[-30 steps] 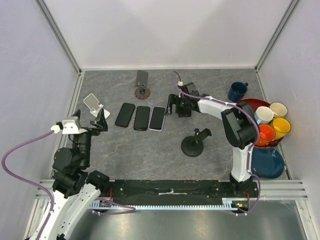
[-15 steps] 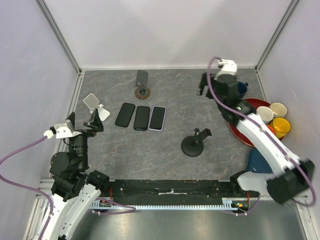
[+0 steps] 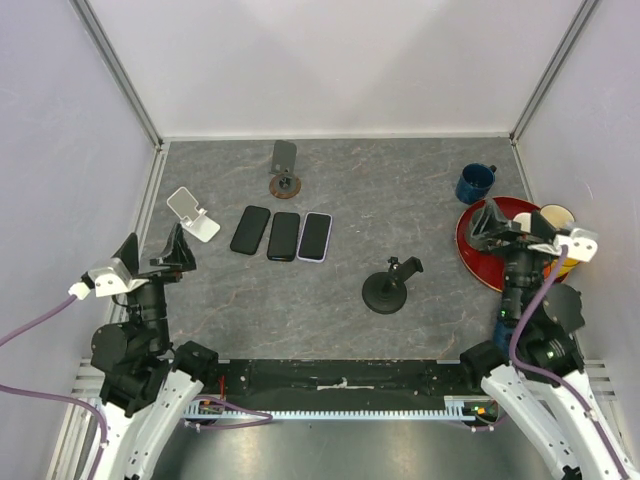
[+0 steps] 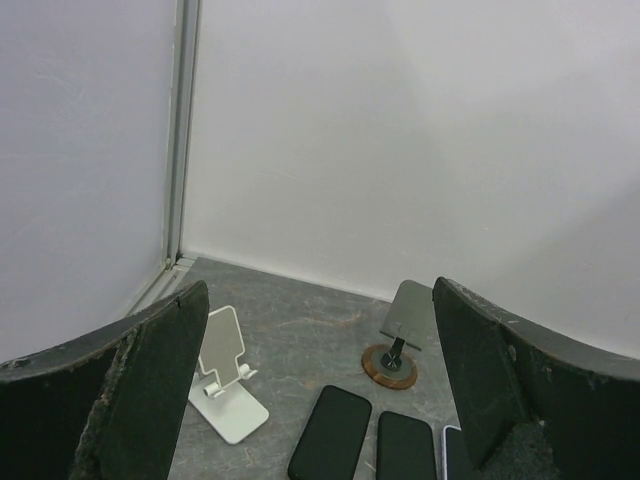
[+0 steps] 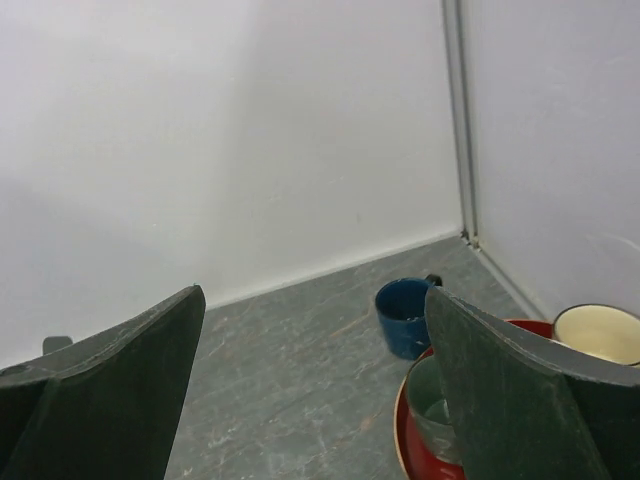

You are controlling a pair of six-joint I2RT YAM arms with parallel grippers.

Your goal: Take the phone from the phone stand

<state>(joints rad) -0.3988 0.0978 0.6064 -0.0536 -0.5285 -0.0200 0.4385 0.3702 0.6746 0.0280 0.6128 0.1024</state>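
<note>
Three phones (image 3: 283, 235) flat abreast, long axes near-to-far, left gripper (image 3: 152, 248) spread, right gripper (image 3: 515, 225) spread

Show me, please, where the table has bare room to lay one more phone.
Widest bare patch: the near strip in front of the three phones, left of the black stand. Another: the back stretch between the round-base stand and the blue mug. Crowded: the right side, where the red plate carries cups. The gap between the white stand and the phones is narrow.
</note>
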